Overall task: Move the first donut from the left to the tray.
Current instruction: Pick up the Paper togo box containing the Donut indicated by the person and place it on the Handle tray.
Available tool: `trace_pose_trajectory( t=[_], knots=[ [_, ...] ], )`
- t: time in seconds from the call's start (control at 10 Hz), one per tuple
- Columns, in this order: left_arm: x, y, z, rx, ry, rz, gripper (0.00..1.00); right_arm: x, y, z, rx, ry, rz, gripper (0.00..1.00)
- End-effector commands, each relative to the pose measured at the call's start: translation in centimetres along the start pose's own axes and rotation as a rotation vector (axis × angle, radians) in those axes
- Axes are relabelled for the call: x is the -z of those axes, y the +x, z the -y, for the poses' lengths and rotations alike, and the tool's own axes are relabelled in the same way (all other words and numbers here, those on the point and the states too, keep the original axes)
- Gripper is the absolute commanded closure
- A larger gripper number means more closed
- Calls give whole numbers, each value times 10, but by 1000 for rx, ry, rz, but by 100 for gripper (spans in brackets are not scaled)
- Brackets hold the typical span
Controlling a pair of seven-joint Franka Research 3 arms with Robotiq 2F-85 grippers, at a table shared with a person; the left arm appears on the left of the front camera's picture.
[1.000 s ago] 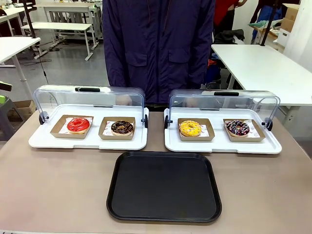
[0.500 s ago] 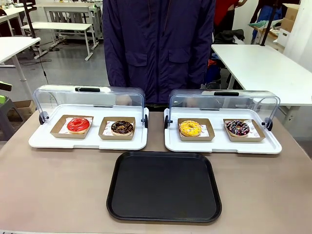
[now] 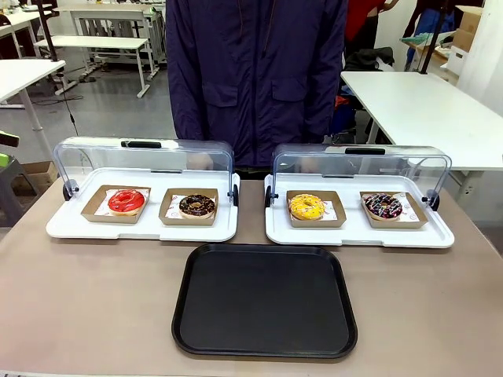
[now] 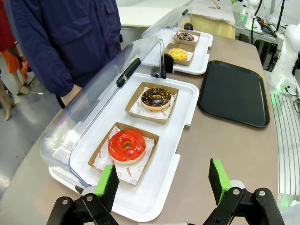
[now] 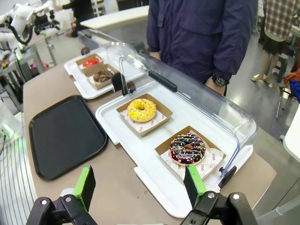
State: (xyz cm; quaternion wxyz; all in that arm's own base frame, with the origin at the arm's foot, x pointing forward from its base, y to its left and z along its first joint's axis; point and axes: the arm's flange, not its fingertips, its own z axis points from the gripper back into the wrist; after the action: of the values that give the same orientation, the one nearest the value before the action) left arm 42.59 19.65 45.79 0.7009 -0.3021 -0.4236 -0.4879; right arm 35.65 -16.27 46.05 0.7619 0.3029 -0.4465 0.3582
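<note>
The red-iced donut [image 3: 126,201] sits in its small brown cardboard tray at the left end of the left white display tray [image 3: 71,226], whose clear lid is raised. My left wrist view has the same donut [image 4: 126,145] just ahead of my open left gripper [image 4: 161,180], which hovers short of the white tray. The large black tray [image 3: 265,299] lies bare at the table's front middle, and appears as the black tray [image 4: 234,91] and the black tray [image 5: 63,133] in the wrist views. My right gripper [image 5: 140,183] hangs open outside the front view.
A chocolate donut [image 3: 196,206] sits beside the red one. The right white tray [image 3: 440,236] holds a yellow donut [image 3: 306,206] and a sprinkled chocolate donut [image 3: 383,206] under a raised lid. A person in a dark blue jacket [image 3: 255,78] stands at the far side.
</note>
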Motion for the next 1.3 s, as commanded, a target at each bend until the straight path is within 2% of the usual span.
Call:
trace_pose_trajectory(
  t=[0.0, 1.2],
  knots=[
    [0, 1, 3, 5, -3, 13, 0, 0, 3, 4, -29, 0, 29, 0],
    [0, 1, 3, 5, -3, 13, 0, 0, 3, 4, -29, 0, 29, 0]
  ],
)
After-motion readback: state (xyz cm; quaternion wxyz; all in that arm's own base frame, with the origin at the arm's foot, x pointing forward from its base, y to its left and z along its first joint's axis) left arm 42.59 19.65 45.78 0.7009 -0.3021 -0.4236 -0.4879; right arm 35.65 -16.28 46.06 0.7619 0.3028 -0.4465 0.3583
